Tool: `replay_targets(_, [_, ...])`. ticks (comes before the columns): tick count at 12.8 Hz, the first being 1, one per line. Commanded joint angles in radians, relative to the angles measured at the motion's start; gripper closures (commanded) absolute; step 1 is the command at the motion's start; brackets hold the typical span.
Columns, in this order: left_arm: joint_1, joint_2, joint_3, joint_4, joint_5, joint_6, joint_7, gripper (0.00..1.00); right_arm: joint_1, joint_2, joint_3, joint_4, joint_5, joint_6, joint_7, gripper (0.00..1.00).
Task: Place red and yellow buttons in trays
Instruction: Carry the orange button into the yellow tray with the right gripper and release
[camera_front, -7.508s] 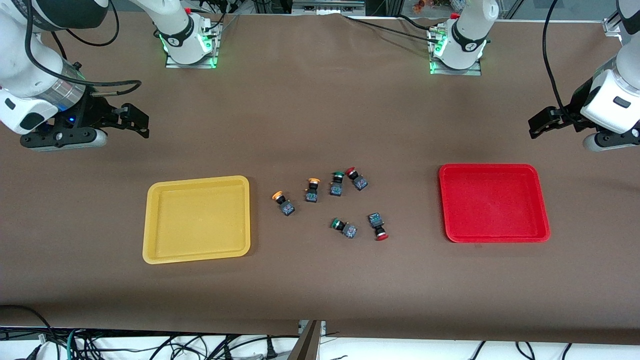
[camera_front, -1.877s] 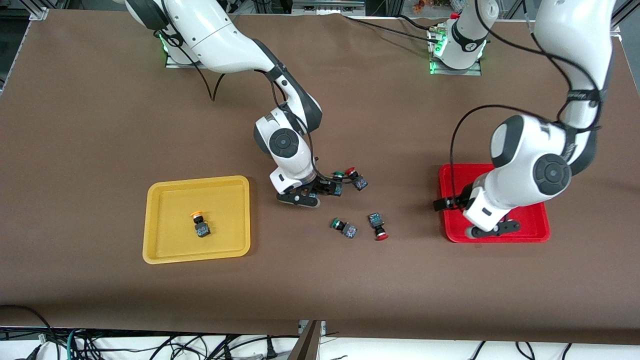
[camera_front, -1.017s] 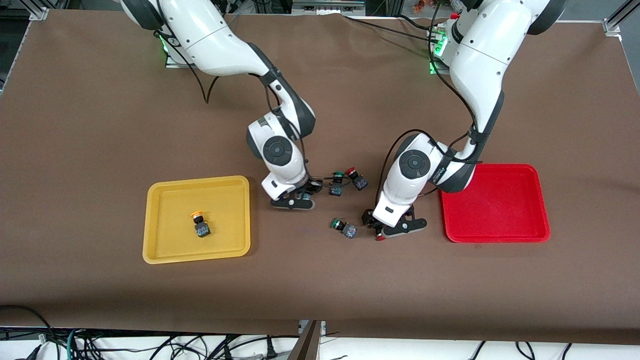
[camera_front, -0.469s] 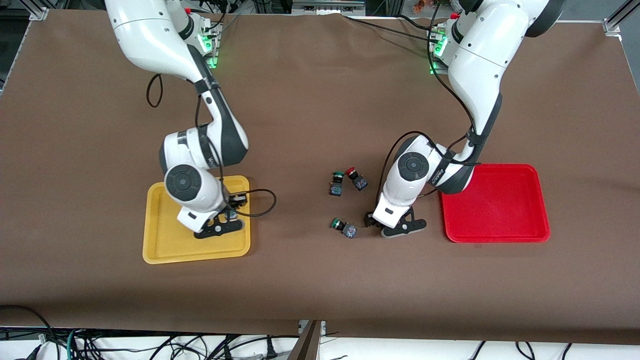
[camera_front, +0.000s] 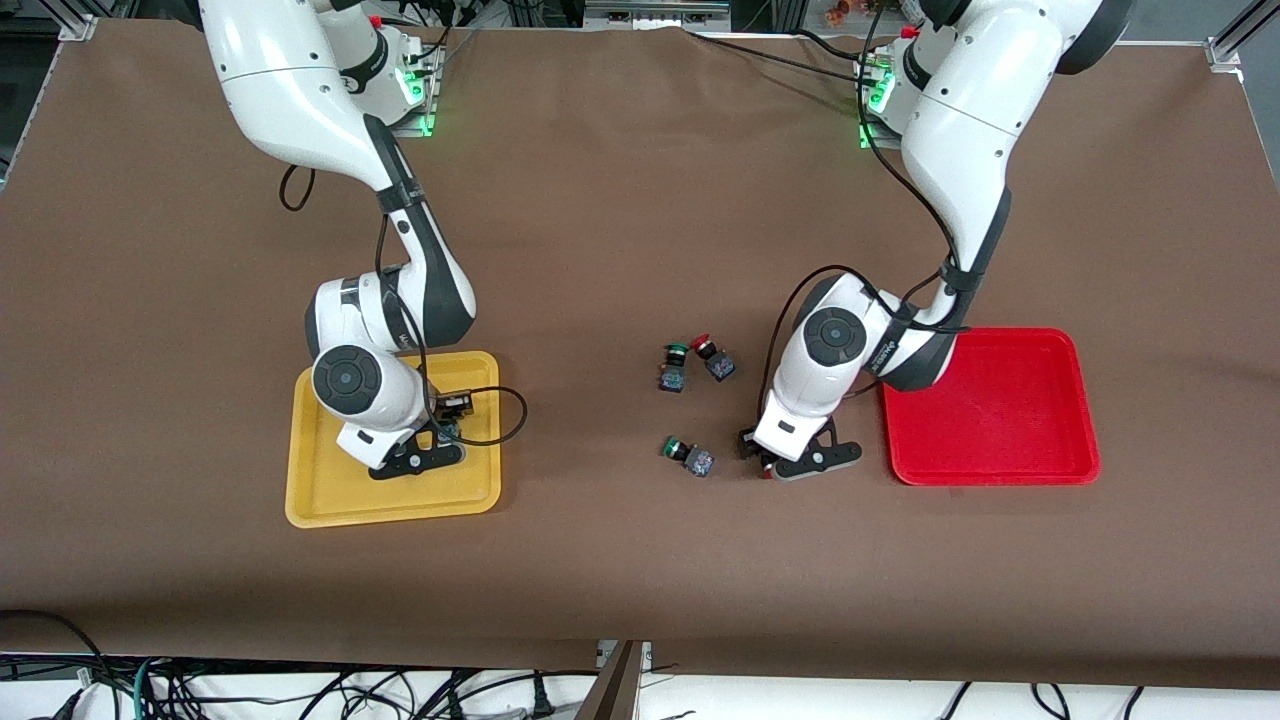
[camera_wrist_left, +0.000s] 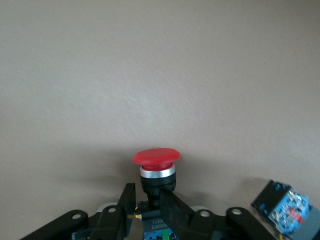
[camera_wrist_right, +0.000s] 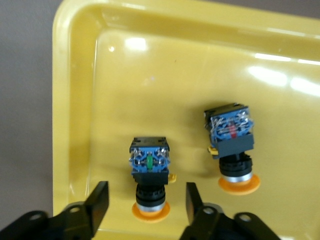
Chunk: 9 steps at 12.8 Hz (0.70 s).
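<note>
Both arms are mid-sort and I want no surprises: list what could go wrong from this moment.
The left gripper is shut on a red button only low on its body; the hold could slip on the way to the red tray.

A green button lies close beside that gripper; lifting or turning might knock it.

The right gripper stands open around a yellow button in the yellow tray; withdrawing carelessly could drag it into the second yellow button.

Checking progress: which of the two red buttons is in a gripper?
The red button beside the red tray, clamped by the left gripper; the other red button lies free.
</note>
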Motion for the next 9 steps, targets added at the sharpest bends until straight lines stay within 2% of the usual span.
replay_targets(1, [0.023,-0.023,-0.017,0.011,0.020,-0.058,-0.012,0.37,-0.027,-0.023,0.002,0.024,0.004,-0.003,-0.019,0.00])
replay_targets(2, [0.025,-0.023,-0.016,0.009,0.020,-0.058,-0.014,0.00,-0.027,-0.026,0.002,0.041,0.005,-0.010,-0.018,0.00])
replay_targets(4, [0.020,-0.018,-0.016,0.011,0.020,-0.052,-0.012,0.00,-0.027,-0.086,0.002,0.044,0.005,-0.039,-0.015,0.00])
replay_targets(6, [0.022,-0.012,-0.016,0.011,-0.003,-0.010,-0.017,0.00,-0.025,-0.172,0.002,0.038,0.007,-0.169,0.010,0.00])
replay_targets(9, [0.022,0.020,-0.016,0.009,-0.050,0.060,-0.014,0.02,-0.025,-0.354,-0.008,-0.018,0.004,-0.312,0.037,0.00])
